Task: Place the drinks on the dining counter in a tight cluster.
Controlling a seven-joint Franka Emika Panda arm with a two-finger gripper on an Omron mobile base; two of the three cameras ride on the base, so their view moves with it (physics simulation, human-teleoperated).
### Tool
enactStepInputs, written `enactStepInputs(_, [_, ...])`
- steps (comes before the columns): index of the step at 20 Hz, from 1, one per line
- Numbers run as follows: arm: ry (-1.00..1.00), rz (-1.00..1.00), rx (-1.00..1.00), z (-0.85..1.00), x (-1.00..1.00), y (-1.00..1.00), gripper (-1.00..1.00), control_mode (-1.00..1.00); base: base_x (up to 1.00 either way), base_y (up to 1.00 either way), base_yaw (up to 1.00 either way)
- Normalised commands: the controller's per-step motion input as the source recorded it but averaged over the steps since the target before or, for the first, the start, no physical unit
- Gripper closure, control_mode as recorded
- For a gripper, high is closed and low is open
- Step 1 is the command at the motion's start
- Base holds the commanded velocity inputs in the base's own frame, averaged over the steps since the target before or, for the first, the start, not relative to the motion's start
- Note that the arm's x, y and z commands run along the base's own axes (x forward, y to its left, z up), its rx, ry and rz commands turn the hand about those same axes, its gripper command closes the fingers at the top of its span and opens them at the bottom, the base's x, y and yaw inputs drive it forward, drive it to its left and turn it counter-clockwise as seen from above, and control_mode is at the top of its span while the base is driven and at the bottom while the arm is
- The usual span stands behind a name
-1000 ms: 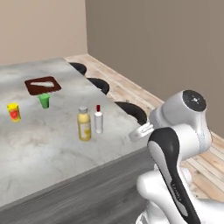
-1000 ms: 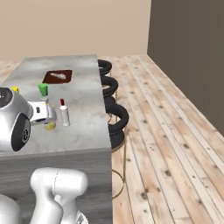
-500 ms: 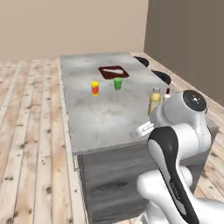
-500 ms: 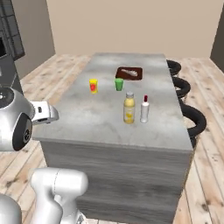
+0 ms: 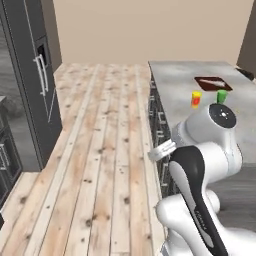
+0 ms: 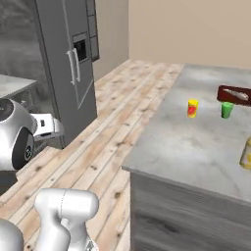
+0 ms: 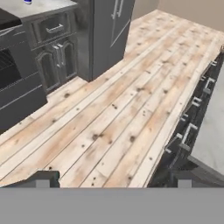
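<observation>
On the grey-veined marble table [image 6: 196,147] there's a yellow cup with a red mark [image 6: 192,108], a green cup [image 6: 226,110] just right of it, and the fat yellow bottle [image 6: 246,153] cut off at the right edge. The hand [image 7: 113,179] hangs over the wooden plank floor [image 7: 118,109], fingers spread wide, gripping nothing.

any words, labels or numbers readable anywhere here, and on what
None can be read.
yellow cup: a red mark, just a blur, no letters.
yellow bottle: cut off at the picture's edge, no label legible.
fridge: dark dispenser panel, no text visible.
</observation>
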Motion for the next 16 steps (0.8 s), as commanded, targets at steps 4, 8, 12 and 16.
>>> enactStepInputs(4, [0.0, 0.0, 0.0, 0.0, 0.0, 0.0, -1.0, 1.0, 1.0, 1.0, 0.03])
enactStepInputs(8, [0.0, 0.0, 0.0, 0.0, 0.0, 0.0, -1.0, 1.0, 1.0, 1.0, 0.0])
enactStepInputs(12, [0.0, 0.0, 0.0, 0.0, 0.0, 0.0, -1.0, 1.0, 1.0, 1.0, 0.06])
enactStepInputs(16, [0.0, 0.0, 0.0, 0.0, 0.0, 0.0, -1.0, 1.0, 1.0, 0.79, 0.49])
